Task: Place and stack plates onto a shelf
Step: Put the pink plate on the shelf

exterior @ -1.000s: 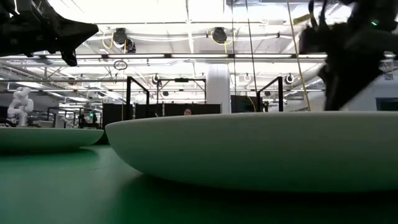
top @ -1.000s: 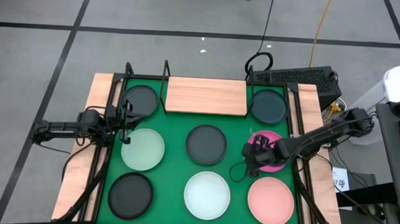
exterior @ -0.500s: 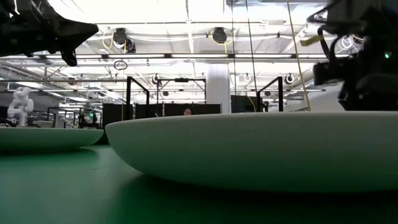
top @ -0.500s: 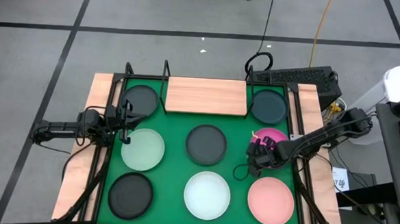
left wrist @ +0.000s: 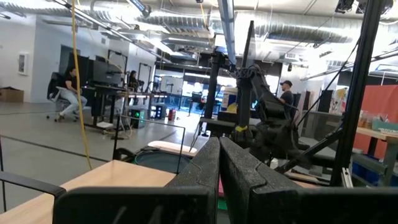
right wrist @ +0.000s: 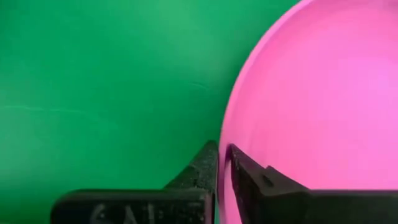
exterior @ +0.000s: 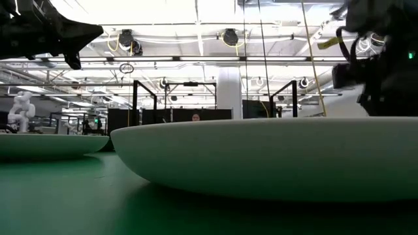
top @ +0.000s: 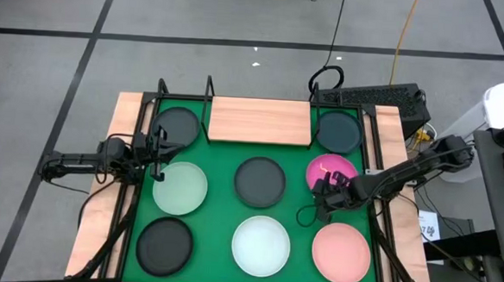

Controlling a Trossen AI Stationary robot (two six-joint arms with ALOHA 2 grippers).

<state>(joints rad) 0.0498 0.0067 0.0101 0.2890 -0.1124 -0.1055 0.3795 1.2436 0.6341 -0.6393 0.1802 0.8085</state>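
Right gripper (right wrist: pixel 224 163) newly on magenta plate (right wrist: pixel 311 112) rim

No text or label can be read.

A white plate (exterior: pixel 274 156) fills the foreground on the green mat (exterior: pixel 59 202), a pale plate (exterior: pixel 46 145) far beside it, dark arms overhead.

Eight round shallow plates lie flat on the mat: dark ones (top: pixel 177 125) (top: pixel 338 133) (top: pixel 259 181) (top: pixel 164 245), pale green (top: pixel 180 187), white (top: pixel 261 244), light pink (top: pixel 341 252), magenta (top: pixel 330 171). The light-wood shelf (top: pixel 260 121) stands bare between the two rear dark plates
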